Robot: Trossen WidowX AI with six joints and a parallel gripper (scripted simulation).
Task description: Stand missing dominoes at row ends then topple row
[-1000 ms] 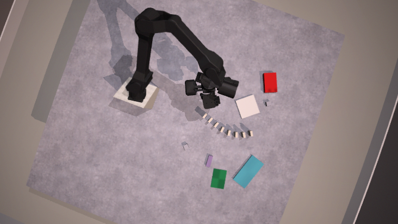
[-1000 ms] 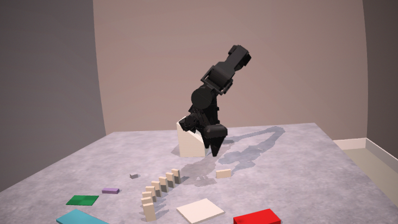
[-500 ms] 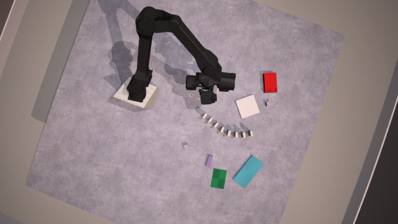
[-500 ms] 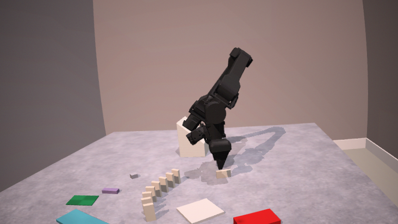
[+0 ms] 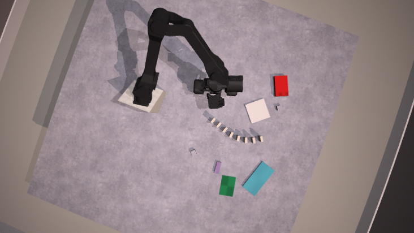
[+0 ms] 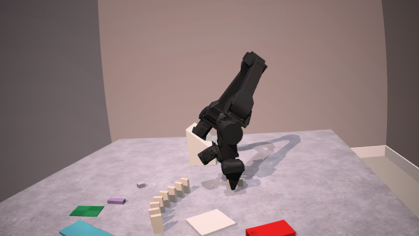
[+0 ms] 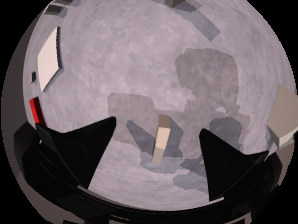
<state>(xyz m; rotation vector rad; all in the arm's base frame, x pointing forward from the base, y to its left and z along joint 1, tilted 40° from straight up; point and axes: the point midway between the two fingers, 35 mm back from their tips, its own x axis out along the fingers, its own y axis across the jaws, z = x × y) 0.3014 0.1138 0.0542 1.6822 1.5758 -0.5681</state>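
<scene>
While the hand (image 7: pixel 160 127) gapes, a domino (image 7: pixel 160 138) lies between its fingers.

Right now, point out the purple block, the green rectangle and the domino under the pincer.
Purple block (image 5: pixel 218 167) (image 6: pixel 116 201): top view, upper face; exterior, long side.
Green rectangle (image 5: pixel 227 185) (image 6: pixel 86 211): top and exterior views, upper face.
Domino (image 7: pixel 162 136): wrist view, its pale lit face.
</scene>
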